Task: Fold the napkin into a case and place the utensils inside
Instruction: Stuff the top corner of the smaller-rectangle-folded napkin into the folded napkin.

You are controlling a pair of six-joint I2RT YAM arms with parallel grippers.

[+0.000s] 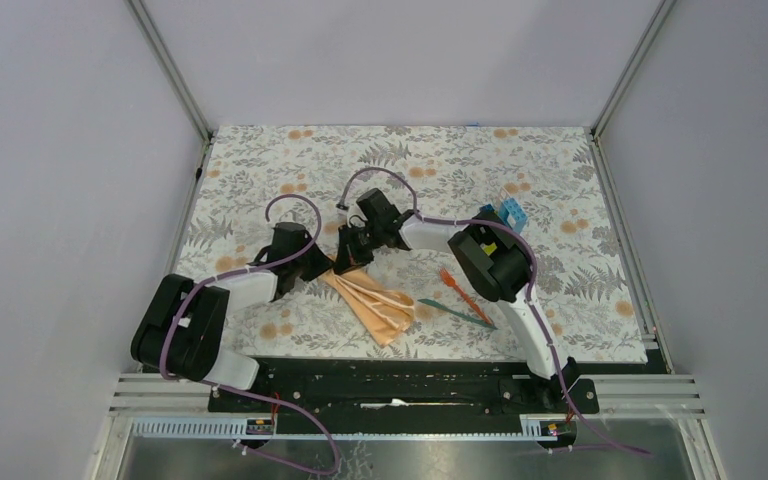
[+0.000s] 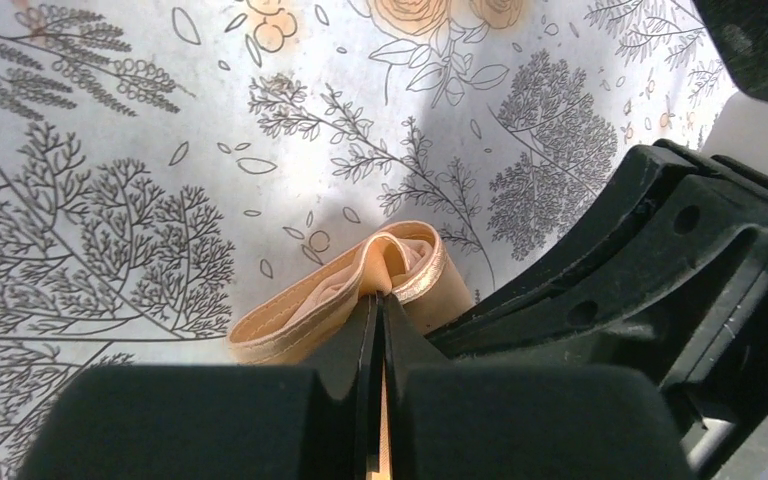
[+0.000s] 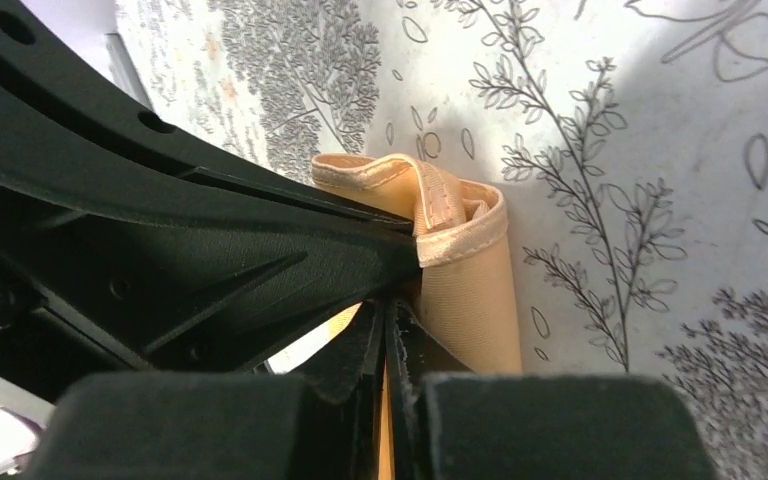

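The left gripper (image 2: 380,300) and the right gripper (image 3: 392,305) are each pressed together on the bunched far end of the napkin (image 1: 378,302). The napkin lies rumpled on the floral mat (image 1: 560,180), apparently only partly folded, with no case formed yet. The orange utensil (image 1: 450,282) and teal utensil (image 1: 457,312) wait just right of the napkin, outside it.

A floral-patterned mat (image 1: 260,160) covers the whole tabletop. On it lies a bunched peach napkin (image 1: 375,300) near the front edge. An orange utensil (image 1: 449,280) and a teal utensil (image 1: 457,312) lie just right of it, with coloured blocks (image 1: 508,212) farther back.
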